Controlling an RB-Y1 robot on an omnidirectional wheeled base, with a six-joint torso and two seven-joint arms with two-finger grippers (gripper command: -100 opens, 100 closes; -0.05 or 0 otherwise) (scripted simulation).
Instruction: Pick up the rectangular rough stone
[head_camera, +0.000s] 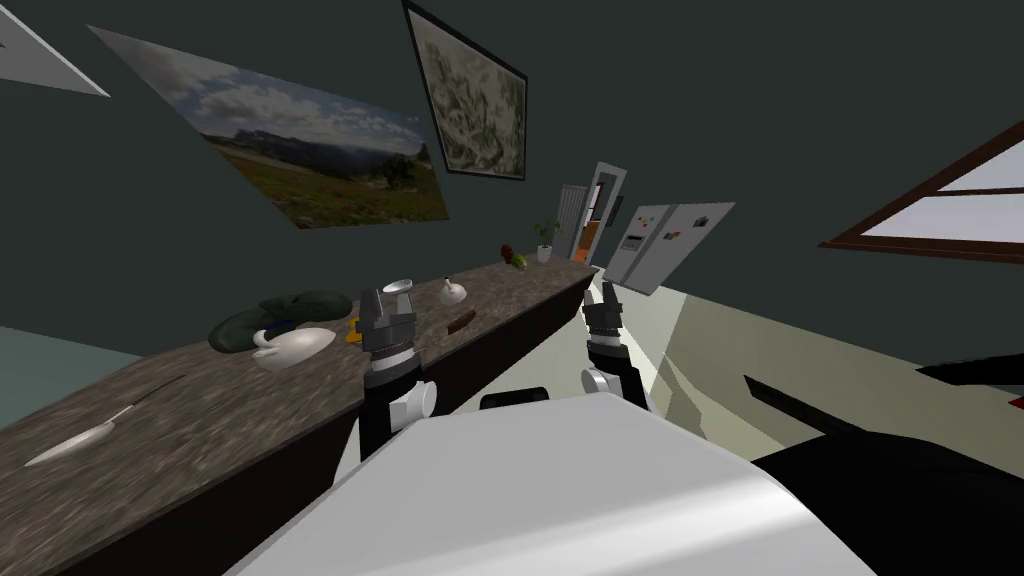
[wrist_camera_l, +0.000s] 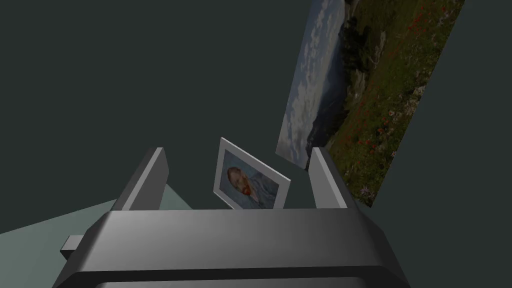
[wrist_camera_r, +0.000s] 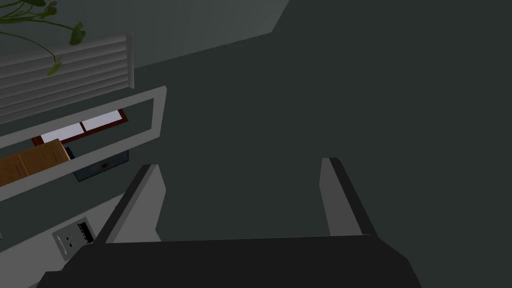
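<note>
My left end effector (head_camera: 388, 306) is open, its fingers (wrist_camera_l: 150, 180) standing well apart with nothing between them. It is raised above the front part of the counter (head_camera: 200, 420). My right end effector (head_camera: 601, 296) is open as well, with its fingers (wrist_camera_r: 145, 200) spread and empty, and it hangs out past the counter's front edge.

The stone (head_camera: 462, 322), a small brown rectangular block, lies flat on the counter near the front edge. It sits between the two end effectors and nearer the left one, touching neither. Just past the left end effector stand a shallow white bowl (head_camera: 398, 288) and a white jar (head_camera: 452, 291). To its left are a white rounded dish (head_camera: 292, 347) and a dark green heap (head_camera: 285, 310). A pale knife (head_camera: 100, 432) lies well apart at the near end.
</note>
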